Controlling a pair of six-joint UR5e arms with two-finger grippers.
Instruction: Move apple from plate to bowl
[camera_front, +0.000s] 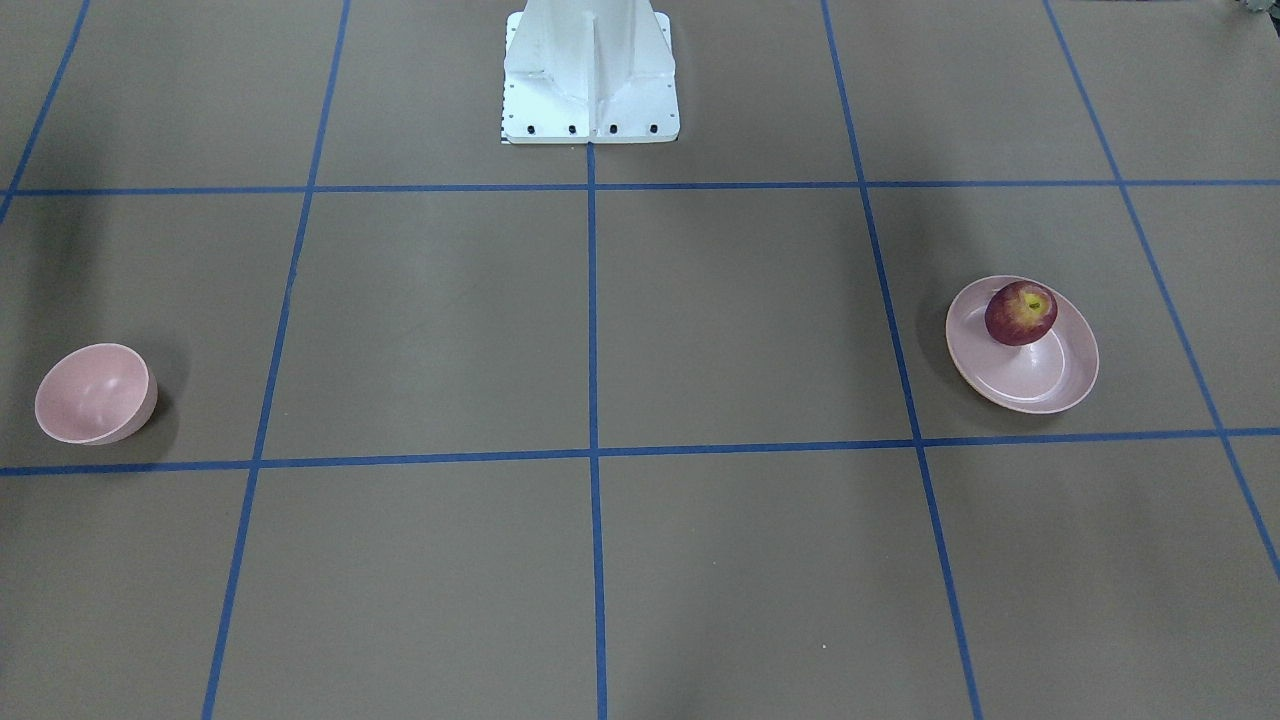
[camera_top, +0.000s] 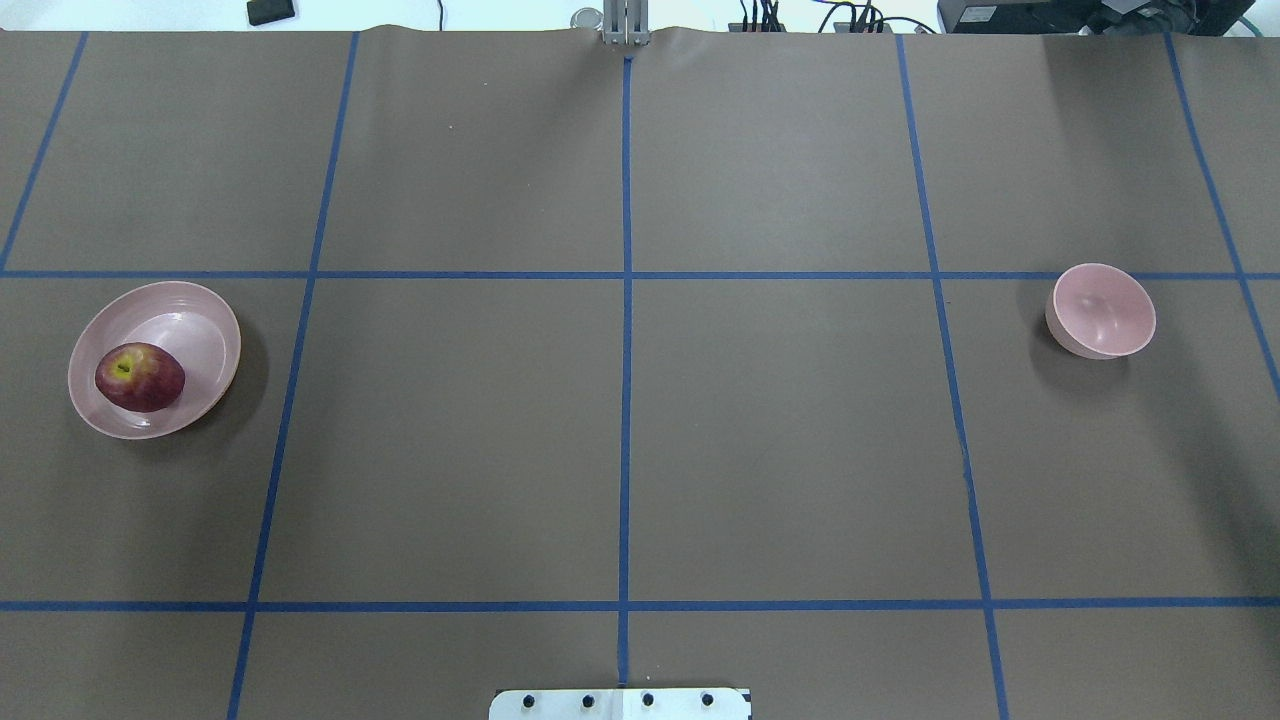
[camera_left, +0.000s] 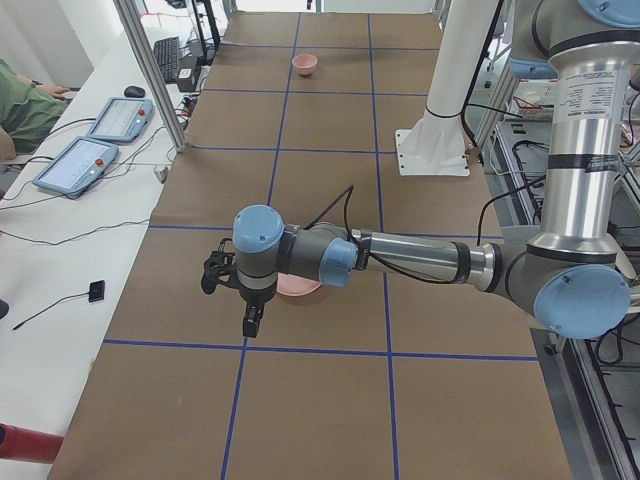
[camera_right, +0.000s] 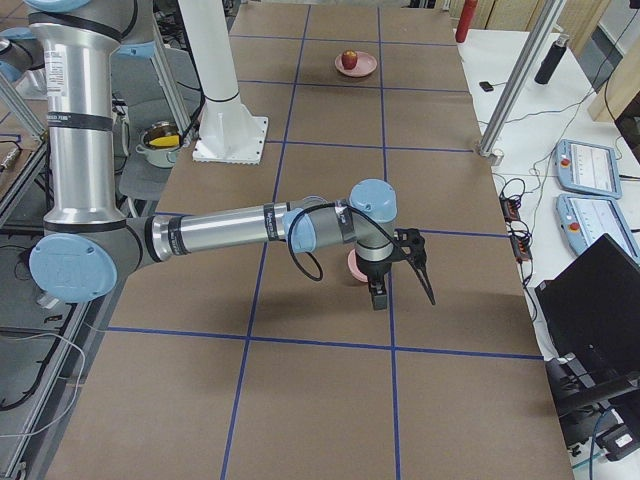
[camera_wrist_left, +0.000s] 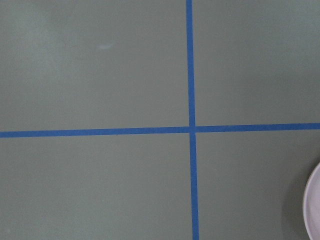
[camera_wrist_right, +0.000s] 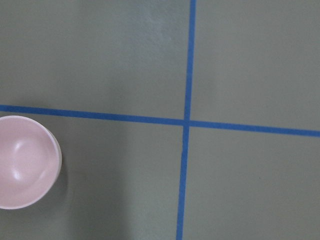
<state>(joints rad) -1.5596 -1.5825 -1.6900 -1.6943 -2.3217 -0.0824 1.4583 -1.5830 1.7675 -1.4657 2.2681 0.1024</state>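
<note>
The dark-red apple (camera_front: 1021, 312) (camera_top: 139, 377) lies on the pale-pink plate (camera_front: 1050, 385) (camera_top: 190, 310), at my left end of the table. The small pink bowl (camera_front: 92, 392) (camera_top: 1102, 310) stands empty at my right end. My left gripper (camera_left: 210, 278) hangs above the table beside the plate (camera_left: 300, 288), which its wrist partly hides. My right gripper (camera_right: 425, 280) hangs beside the bowl (camera_right: 354, 265). Both show only in the side views, so I cannot tell whether they are open or shut. The left wrist view catches the plate's rim (camera_wrist_left: 312, 210); the right wrist view shows the bowl (camera_wrist_right: 22, 162).
The white robot pedestal (camera_front: 590, 75) stands at the table's middle edge. Blue tape lines (camera_top: 626, 300) grid the brown table. A side bench holds control tablets (camera_left: 95, 140) (camera_right: 590, 190), and an aluminium post (camera_right: 520, 80) rises at the table's edge.
</note>
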